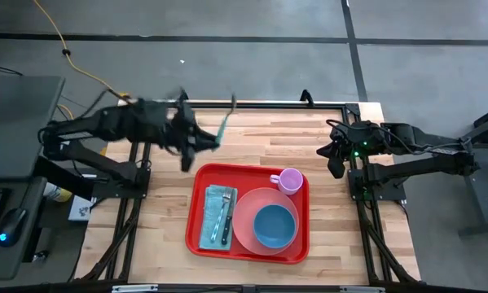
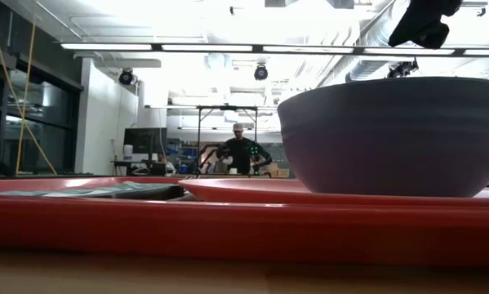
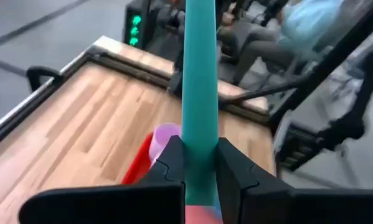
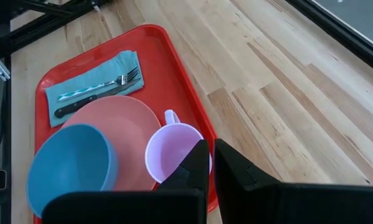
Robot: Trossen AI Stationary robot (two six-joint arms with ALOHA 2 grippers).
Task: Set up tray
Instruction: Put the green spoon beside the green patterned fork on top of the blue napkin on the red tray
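The red tray (image 1: 201, 232) lies on the wooden table's near middle. On it are a teal napkin (image 4: 80, 84) with a fork and a knife, a pink plate (image 1: 245, 221) with a blue bowl (image 1: 274, 225) on it, and a lilac cup (image 1: 290, 181). My left gripper (image 3: 200, 146) hangs above the table, just beyond the tray's far left corner, shut on a long teal utensil (image 1: 222, 130). My right gripper (image 4: 210, 163) waits shut above the table's right side, nothing between its fingers. My left gripper pinches the teal utensil's straight handle (image 3: 200, 127) between its two fingers. The fingers come nearly level from the table's left, and the handle stands crosswise to them at their tips. The utensil is lifted clear of table and tray.
Bare wood lies left and right of the tray and along the far edge. Black frame rails and clamps (image 1: 306, 98) border the table. In the low view the tray's rim (image 2: 244, 233) and the bowl (image 2: 391, 135) fill the foreground.
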